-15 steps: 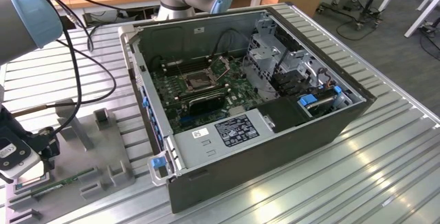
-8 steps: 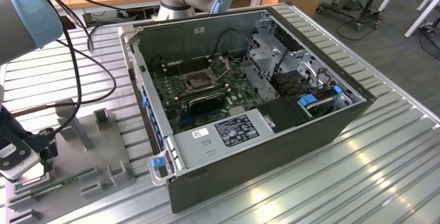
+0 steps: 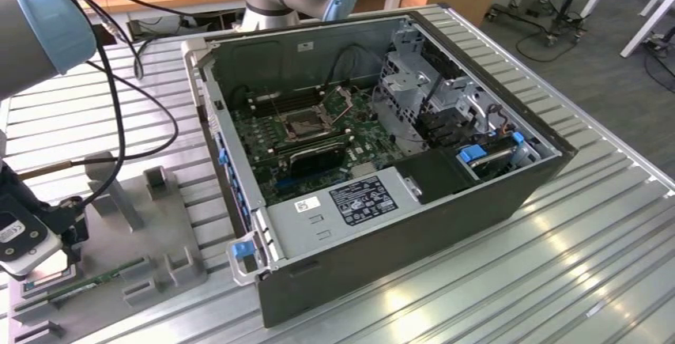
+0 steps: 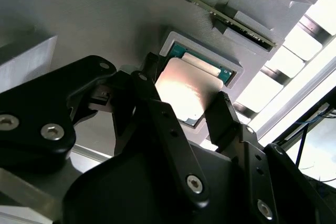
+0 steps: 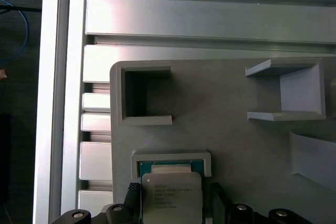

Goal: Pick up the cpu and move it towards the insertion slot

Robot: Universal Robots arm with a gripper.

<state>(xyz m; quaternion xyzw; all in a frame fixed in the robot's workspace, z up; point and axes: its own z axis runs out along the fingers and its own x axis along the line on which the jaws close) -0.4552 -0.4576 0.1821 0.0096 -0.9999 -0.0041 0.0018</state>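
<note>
The cpu (image 5: 172, 192), a silvery square chip with a thin green rim, lies in the shallow recess of a grey holder plate (image 5: 236, 140). My gripper (image 5: 174, 203) stands over it, one black finger (image 4: 149, 90) at one side of the chip and the other finger (image 4: 223, 114) at the opposite side, still open around the cpu (image 4: 186, 85). In the exterior view the gripper (image 3: 43, 269) is low at the far left, over the grey plate (image 3: 158, 241). The insertion slot (image 3: 306, 124), a silvery square frame with a dark centre, sits on the motherboard inside the open computer case (image 3: 422, 225).
A long green memory stick (image 3: 90, 283) rests on the grey plate beside the gripper. Upright grey brackets (image 3: 125, 202) rise from that plate. The case walls and drive cages (image 3: 422, 91) surround the motherboard. The table is ribbed aluminium (image 3: 570, 265). Black cables (image 3: 122, 115) hang along the arm.
</note>
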